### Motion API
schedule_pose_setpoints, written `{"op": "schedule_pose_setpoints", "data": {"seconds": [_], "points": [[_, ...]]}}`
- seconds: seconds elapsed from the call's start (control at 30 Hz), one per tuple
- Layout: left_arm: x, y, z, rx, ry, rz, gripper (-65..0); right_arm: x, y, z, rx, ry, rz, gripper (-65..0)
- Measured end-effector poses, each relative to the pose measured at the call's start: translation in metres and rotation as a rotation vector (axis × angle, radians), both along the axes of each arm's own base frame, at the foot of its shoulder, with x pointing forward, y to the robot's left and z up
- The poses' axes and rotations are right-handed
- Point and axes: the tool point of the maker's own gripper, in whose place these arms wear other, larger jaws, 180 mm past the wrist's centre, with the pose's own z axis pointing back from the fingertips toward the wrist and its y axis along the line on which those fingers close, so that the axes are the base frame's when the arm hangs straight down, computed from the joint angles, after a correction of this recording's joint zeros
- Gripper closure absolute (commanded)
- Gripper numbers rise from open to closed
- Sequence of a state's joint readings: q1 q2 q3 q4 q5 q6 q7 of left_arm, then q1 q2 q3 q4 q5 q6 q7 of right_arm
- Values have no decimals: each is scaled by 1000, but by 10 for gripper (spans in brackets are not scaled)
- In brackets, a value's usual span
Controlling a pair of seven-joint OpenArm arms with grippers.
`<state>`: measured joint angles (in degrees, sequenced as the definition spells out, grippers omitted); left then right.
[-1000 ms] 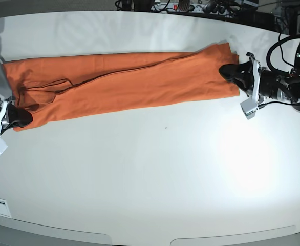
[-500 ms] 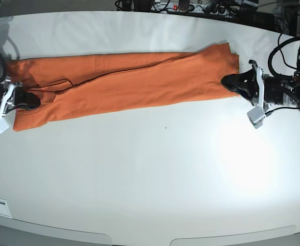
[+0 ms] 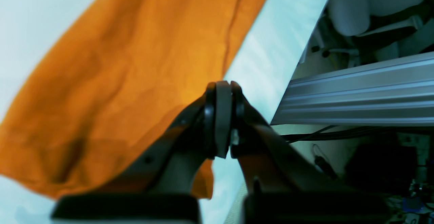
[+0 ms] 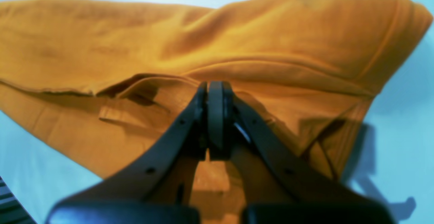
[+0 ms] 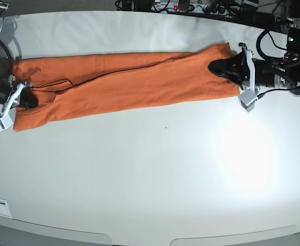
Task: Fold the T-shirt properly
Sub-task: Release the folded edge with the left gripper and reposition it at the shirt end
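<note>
While T-shirt [image 5: 124,84] lies lengthwise, fingers [image 5: 216,66] closed

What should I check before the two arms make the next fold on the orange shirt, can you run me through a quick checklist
1. Plain orange thin-fabric T-shirt lies as one long band on the white table: ok.
2. Left gripper sits over the shirt's end at the base view's right: ok.
3. Right gripper sits over the opposite end: ok.
4. Both jaws closed, per the wrist views: ok.
5. Cloth actually pinched between the pads of either gripper: cannot tell.
6. Band free of wrinkles: not ok, loose folds show near the right gripper.
</note>
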<state>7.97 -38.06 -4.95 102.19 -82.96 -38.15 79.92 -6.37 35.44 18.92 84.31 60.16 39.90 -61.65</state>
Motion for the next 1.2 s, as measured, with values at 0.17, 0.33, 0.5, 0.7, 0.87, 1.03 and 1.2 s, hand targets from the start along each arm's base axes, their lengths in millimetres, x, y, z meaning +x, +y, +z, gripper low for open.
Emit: {"op": "schedule_pose_setpoints", "data": {"seconds": [0.17,0.33,0.5,0.7,0.87,1.03,1.2], "points": [[5,-1,-22,63,-26,62,0,-6,-3,-15,-54,7,-18,0],[14,9,-43,182,-100,96,0,-5,8,-30,-59,1,-36,0],[28,12,-59,197,-139,168,0,-4,-2,-34,-109,-5,-45,0],[40,4,-71,122,-161,218,0,-2,-2,-33,-109,-17,-48,0],[59,-5,-78,101,-158,195,0,3,-7,-33,-143,-60,-58,0],[93,-4,-76,111,-195,208,0,11,-10,-31,-177,-117,-67,0],[128,1,-73,134,-234,247,0,25,-18,-24,-220,-146,-92,0]]}}
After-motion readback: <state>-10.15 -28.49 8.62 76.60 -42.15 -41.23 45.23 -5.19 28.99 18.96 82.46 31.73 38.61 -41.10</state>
